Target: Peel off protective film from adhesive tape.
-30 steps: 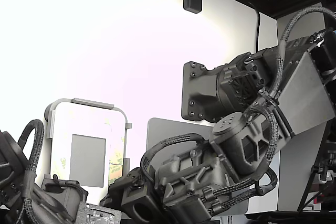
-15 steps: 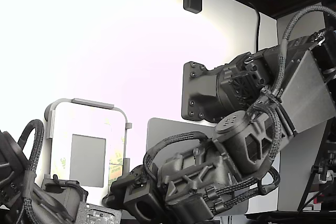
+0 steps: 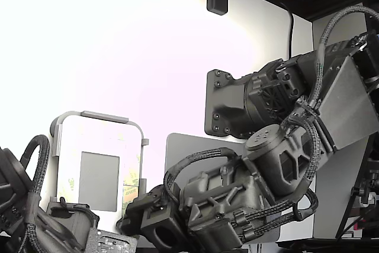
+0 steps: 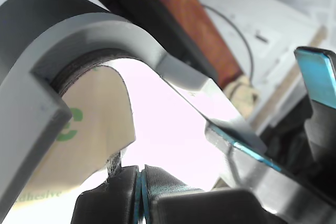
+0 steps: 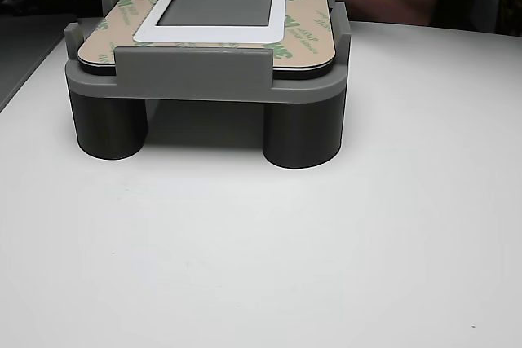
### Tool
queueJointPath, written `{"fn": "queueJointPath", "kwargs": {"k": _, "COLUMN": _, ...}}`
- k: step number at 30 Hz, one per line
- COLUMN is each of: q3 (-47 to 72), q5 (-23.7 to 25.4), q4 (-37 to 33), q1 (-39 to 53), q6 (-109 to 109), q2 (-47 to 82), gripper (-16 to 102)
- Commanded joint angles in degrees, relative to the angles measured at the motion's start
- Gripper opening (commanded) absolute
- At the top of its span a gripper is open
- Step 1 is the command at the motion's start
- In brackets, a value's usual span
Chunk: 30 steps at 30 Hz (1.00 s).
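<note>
Right up against the wrist camera, the claw has its two dark ribbed pads pressed flat together, blue edges nearly touching, pinched on the very corner of the protective film. That tan strip with the green logos curls up away from the grey fixture and arcs down into the pads, so the peel looks started but not far along. Only a sliver of film seems to sit between the pads, and it looks frayed or stringy right at the pinch. That's the worry: pull too hard or at a bad angle and the corner could tear off or slip free, leaving the rest stuck down with no tab to grab.

A bit further out, the other view shows the fixture standing on the white desk on round legs, with more logo-printed liner around a white frame and a grey square patch in the middle. A sideways tug might lift or shift that frame, or drag the fixture across the desk if nothing holds it.

Furthest back, in the exterior view, the arm is folded low and bulky next to the fixture, cables looped close, so a long peel stroke could snag a cable or bump the stand.
</note>
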Motion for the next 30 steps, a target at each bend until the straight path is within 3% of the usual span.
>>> {"fn": "queueJointPath", "kwargs": {"k": 1, "q3": -0.5, "q5": 0.3, "q4": -0.8, "q1": -0.7, "q6": -0.1, "q2": 1.7, "gripper": -10}}
{"fn": "queueJointPath", "kwargs": {"k": 30, "q3": 2.6, "q5": 0.4, "q4": -4.5, "q1": -1.7, "q6": -2.2, "q2": 1.1, "gripper": -10}}
